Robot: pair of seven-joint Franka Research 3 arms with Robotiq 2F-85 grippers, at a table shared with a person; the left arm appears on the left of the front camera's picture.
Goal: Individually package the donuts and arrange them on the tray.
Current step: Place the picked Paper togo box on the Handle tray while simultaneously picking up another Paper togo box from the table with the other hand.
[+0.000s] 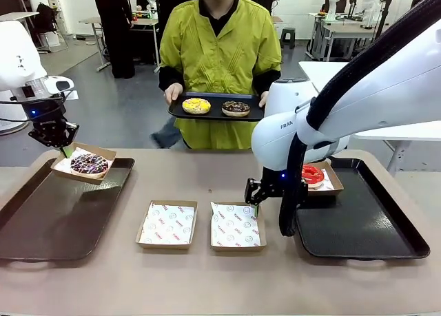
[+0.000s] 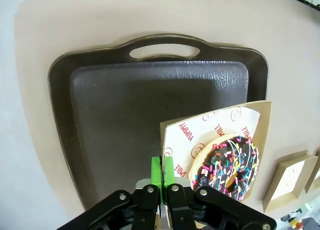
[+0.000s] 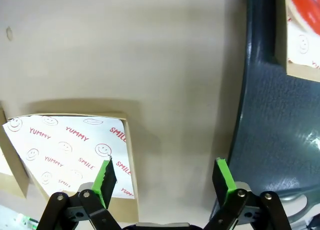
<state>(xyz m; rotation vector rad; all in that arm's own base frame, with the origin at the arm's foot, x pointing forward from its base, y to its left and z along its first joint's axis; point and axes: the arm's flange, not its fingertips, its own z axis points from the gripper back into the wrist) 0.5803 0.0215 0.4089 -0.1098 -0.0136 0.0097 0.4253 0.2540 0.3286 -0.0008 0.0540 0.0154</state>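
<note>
Your left gripper (image 2: 162,166) has its jaws clamped on the box (image 2: 265,135) rim; right gripper (image 3: 162,177) jaws stand wide. The sprinkled donut (image 2: 227,165) looks soft (glaze would smear): grip cardboard only.

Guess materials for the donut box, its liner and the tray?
Box: matte brown cardboard, going by the raw kraft edge. Liner: thin white paper with red print. Tray: dark, pebbled, slight sheen, moulded handle slot; likely plastic.

Bright, even light, soft shadows, sheen on tray (image 3: 280,130), wide-angle bowing at wrist-view edges.
</note>
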